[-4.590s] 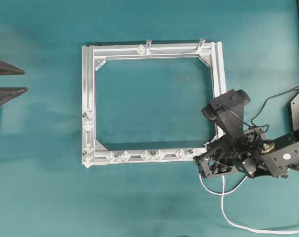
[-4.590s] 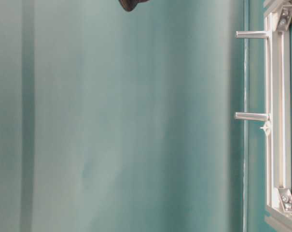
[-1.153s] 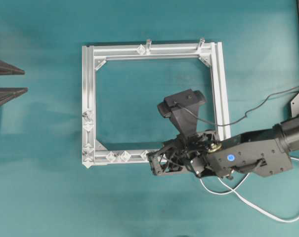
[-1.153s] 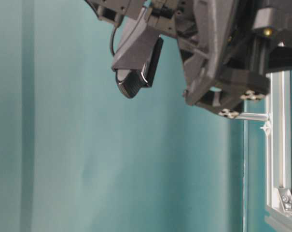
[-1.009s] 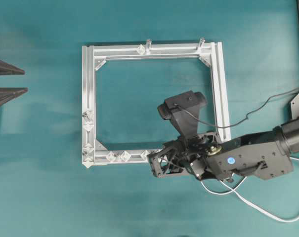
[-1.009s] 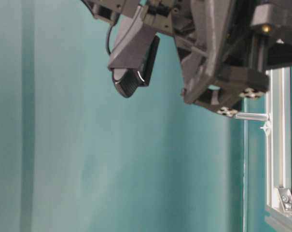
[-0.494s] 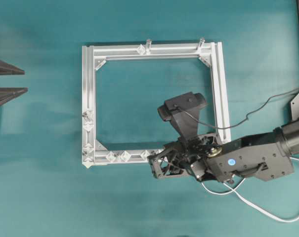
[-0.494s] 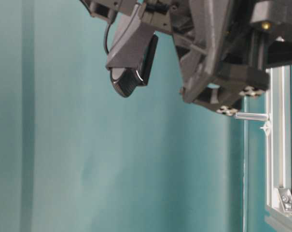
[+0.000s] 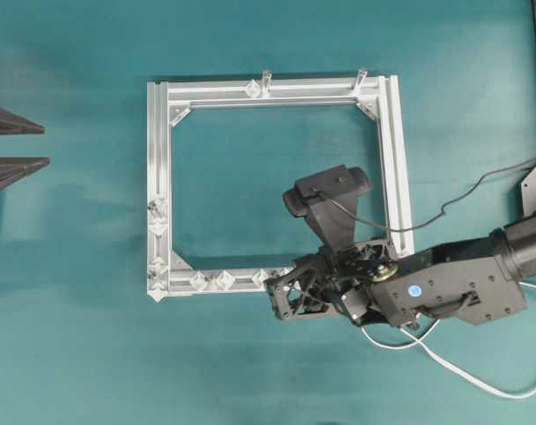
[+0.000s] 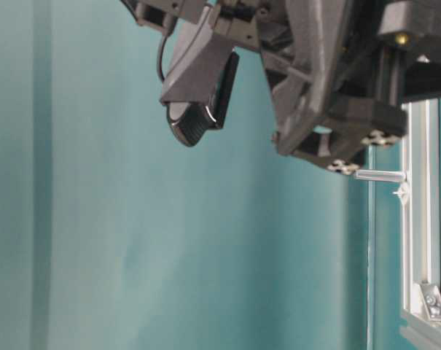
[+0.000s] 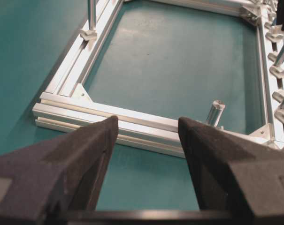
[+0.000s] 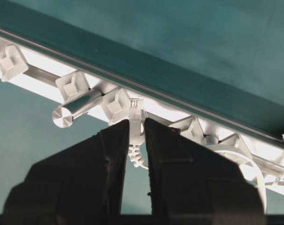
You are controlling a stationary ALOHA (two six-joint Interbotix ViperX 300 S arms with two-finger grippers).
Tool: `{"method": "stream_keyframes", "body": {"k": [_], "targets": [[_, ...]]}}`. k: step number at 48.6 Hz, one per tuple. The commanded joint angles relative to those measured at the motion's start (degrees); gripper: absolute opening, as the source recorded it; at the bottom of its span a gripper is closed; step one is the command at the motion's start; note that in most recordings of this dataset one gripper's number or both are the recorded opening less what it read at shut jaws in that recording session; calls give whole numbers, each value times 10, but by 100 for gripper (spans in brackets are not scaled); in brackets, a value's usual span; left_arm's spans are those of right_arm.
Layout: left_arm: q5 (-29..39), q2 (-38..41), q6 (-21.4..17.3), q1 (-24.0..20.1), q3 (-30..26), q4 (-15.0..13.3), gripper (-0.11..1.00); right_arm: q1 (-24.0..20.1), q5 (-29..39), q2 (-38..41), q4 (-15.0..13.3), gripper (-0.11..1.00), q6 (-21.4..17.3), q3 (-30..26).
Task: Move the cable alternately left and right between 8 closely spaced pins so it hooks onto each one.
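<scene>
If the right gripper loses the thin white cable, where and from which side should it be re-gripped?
Probably at the small white plug end, as the right gripper pinches it now: fingers on its flat sides, coming from the open table side of the aluminium rail, so the translucent diamond pins stay clear ahead.

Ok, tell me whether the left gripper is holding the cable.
No: in the left wrist view the left gripper stands open and empty, with only the aluminium frame beyond it.
</scene>
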State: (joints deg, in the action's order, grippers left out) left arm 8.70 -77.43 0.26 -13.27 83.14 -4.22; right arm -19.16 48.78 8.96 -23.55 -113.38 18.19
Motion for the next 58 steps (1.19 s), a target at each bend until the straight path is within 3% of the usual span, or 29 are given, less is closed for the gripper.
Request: {"method": "stream_keyframes", "body": {"k": [1,30,58], "targets": [[-2,6,0,2,-7,2,64,-7,1,-9,1,15,-8,-14],[-3,6,0,2,-7,1,64,-68,62,1,1,15,-88,-40],[-1,4,1,2,-7,2,64,-88,90,56,1,15,-92,-122]]}}
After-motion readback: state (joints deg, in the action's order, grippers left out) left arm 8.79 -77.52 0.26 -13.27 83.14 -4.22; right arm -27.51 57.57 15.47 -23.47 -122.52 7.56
